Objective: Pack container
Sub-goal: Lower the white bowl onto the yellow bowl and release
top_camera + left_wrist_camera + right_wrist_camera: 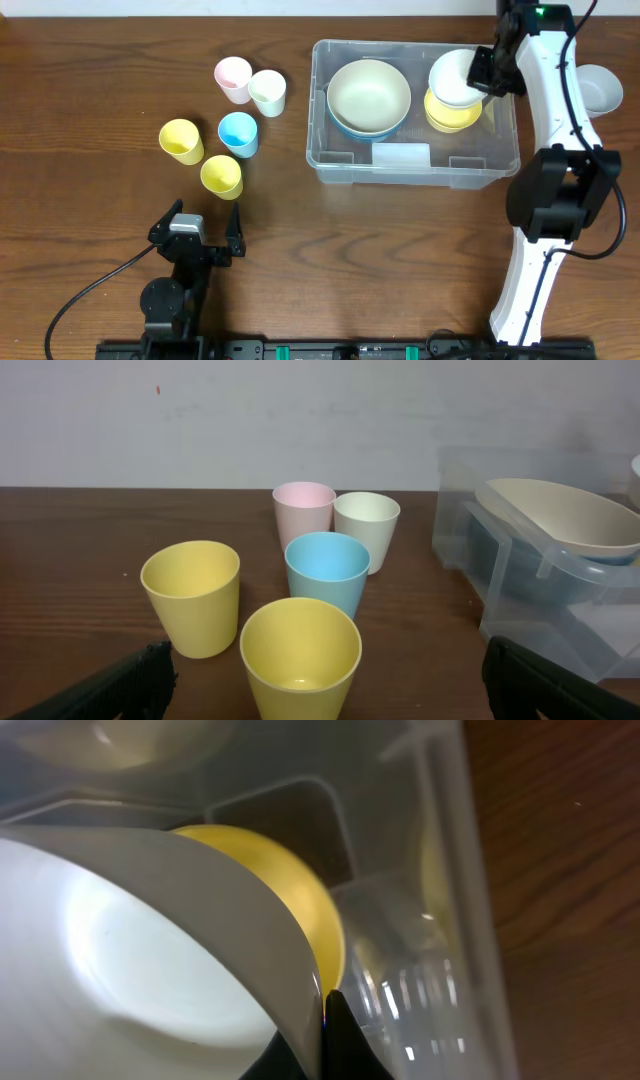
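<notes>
The clear container (340, 168) sits right of centre on the table, with a beige bowl (369, 93) nested in a blue one at its left. Inside its right end my right gripper (484, 72) is shut on the rim of a white bowl (455, 76), held just above a yellow bowl (447, 117). The right wrist view shows the white bowl (150, 950) pinched at its rim, the yellow bowl (290, 895) behind it and the container wall (440, 920). My left gripper (207, 222) stands open near the front left, just in front of a yellow cup (300, 655).
Several cups stand left of the container: pink (233, 78), cream (268, 92), blue (239, 133), and two yellow (181, 140) (221, 176). A pale bowl (600, 88) lies on the table right of the container, partly behind the right arm.
</notes>
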`<state>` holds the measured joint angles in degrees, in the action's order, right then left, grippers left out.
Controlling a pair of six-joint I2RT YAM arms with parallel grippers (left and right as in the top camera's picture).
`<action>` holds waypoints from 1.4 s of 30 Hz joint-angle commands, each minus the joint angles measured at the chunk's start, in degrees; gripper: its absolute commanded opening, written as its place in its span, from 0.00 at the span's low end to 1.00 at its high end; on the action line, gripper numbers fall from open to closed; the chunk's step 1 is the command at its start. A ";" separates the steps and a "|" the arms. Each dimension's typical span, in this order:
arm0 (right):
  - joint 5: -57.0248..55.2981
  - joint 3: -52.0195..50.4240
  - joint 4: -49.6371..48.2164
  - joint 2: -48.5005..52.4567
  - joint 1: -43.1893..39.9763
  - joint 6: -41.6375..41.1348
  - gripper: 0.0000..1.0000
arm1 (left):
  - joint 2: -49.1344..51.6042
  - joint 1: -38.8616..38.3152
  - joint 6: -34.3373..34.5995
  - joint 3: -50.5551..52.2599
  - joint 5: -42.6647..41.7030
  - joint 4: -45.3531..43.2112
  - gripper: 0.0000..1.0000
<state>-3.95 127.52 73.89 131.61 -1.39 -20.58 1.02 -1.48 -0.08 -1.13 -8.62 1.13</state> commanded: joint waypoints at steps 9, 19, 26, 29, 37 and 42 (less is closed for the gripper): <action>-0.76 -0.22 -0.13 0.74 -0.70 -0.57 0.06 | 0.02 0.39 -0.76 0.87 -1.22 2.08 0.98; -0.55 -1.18 -0.68 0.74 0.00 -0.59 0.07 | 0.02 0.39 -0.76 0.87 -1.22 2.08 0.98; -0.52 -3.13 -1.55 0.74 0.07 -0.55 0.24 | 0.02 0.39 -0.76 0.87 -1.22 2.08 0.98; -0.50 -3.76 -1.97 0.74 0.24 -0.55 0.35 | 0.02 0.39 -0.76 0.87 -1.22 2.08 0.98; -0.15 -3.69 -2.54 0.52 0.28 0.52 0.51 | 0.02 0.39 -0.74 0.87 -1.22 2.08 0.98; 2.19 -0.52 -2.21 -1.01 0.28 3.02 0.56 | 0.02 0.39 -0.76 0.87 -1.22 2.08 0.98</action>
<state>-2.68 124.60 71.50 131.66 -1.04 -19.88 1.02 -1.48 -0.08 -1.13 -8.62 1.13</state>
